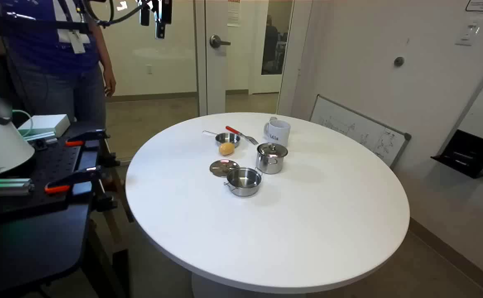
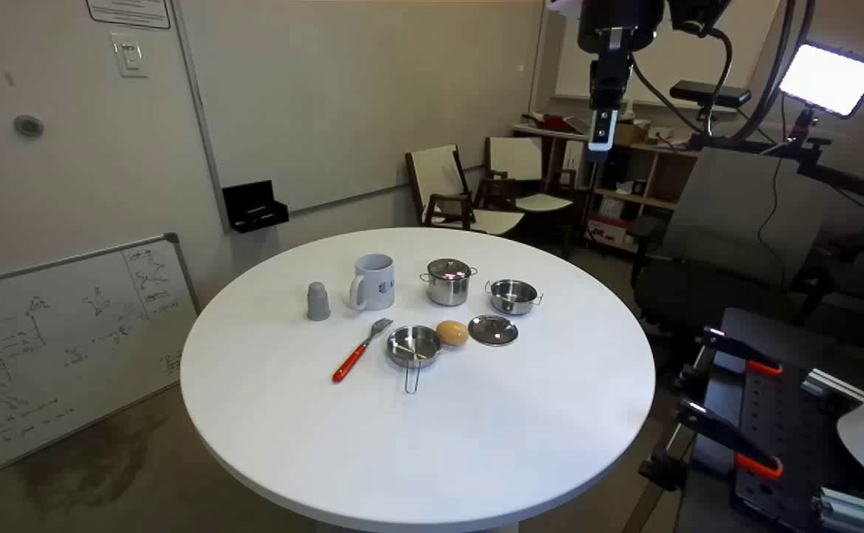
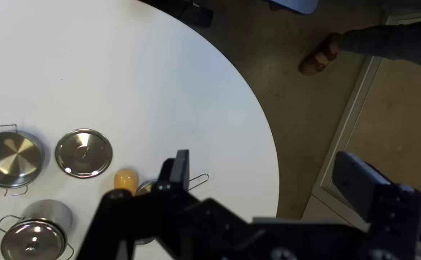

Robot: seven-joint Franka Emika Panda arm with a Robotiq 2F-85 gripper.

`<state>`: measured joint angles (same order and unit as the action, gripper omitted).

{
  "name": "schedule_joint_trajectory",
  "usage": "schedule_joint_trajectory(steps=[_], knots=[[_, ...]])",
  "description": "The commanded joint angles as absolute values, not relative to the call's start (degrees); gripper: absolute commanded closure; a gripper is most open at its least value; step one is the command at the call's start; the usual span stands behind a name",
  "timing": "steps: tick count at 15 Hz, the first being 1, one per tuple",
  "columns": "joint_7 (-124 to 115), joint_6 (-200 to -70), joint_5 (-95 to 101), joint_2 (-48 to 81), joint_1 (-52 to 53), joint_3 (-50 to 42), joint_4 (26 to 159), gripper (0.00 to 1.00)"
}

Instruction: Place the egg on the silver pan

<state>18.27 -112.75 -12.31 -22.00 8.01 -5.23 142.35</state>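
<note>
The yellow-brown egg (image 1: 226, 149) lies on the white table right beside the small silver pan (image 1: 234, 138), which has a long wire handle. In an exterior view the egg (image 2: 452, 333) sits between this pan (image 2: 413, 346) and a round silver lid (image 2: 493, 330). In the wrist view the egg (image 3: 126, 180) is partly hidden by a finger, and the pan (image 3: 146, 186) is mostly hidden, its wire handle showing. My gripper (image 3: 264, 162) is open and empty, high above the table. It shows at the top of both exterior views (image 1: 152, 25) (image 2: 602, 137).
A lidded silver pot (image 2: 448, 285) and a shallow two-handled silver pot (image 2: 513, 297) stand behind the lid. A white mug (image 2: 374, 283), a grey cup (image 2: 318, 302) and a red-handled fork (image 2: 357, 357) are on the round table (image 2: 417, 451) too. A person (image 1: 59, 54) stands near the robot.
</note>
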Motion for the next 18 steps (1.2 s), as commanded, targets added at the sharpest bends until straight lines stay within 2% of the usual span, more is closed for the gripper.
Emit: schedule_joint_trajectory(steps=[1, 5, 11, 18], knots=[[18.6, -112.6, -12.7, -21.9, 6.8, -4.1, 142.3, 0.00], [19.3, -115.1, -11.7, -17.6, 7.5, -2.3, 141.4, 0.00], [19.4, -128.2, -4.4, -5.7, 6.4, 0.7, 139.5, 0.00], [12.7, -137.5, 1.4, 11.1, 6.2, 2.7, 129.4, 0.00]])
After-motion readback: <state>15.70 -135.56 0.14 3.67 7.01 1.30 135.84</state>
